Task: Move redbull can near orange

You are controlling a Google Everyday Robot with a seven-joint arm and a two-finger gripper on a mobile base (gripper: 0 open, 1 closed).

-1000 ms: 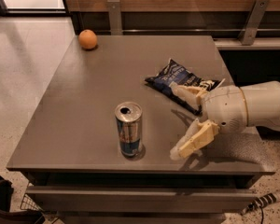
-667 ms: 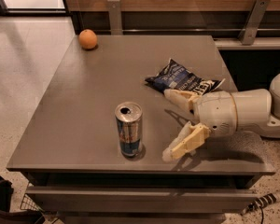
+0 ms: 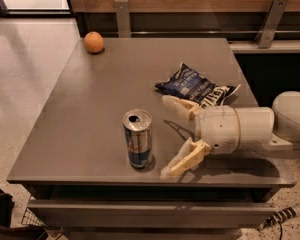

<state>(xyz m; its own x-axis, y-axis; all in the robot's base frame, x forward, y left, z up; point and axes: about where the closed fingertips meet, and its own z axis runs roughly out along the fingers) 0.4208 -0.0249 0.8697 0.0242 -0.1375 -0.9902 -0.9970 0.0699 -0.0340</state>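
The redbull can (image 3: 138, 138) stands upright near the table's front edge, silver and blue with an open pull-tab hole on top. The orange (image 3: 93, 42) sits at the table's far left corner, well away from the can. My gripper (image 3: 166, 135) reaches in from the right, low over the table, just right of the can. Its two cream fingers (image 3: 185, 159) are spread wide and point toward the can without touching it. It holds nothing.
A dark blue chip bag (image 3: 196, 87) lies on the grey table (image 3: 80, 119) behind my gripper. The table's front edge is right below the can. A wooden wall with metal brackets (image 3: 122, 14) runs behind the table.
My gripper has moved left toward the can, its fingers still spread. The can and orange have not moved.
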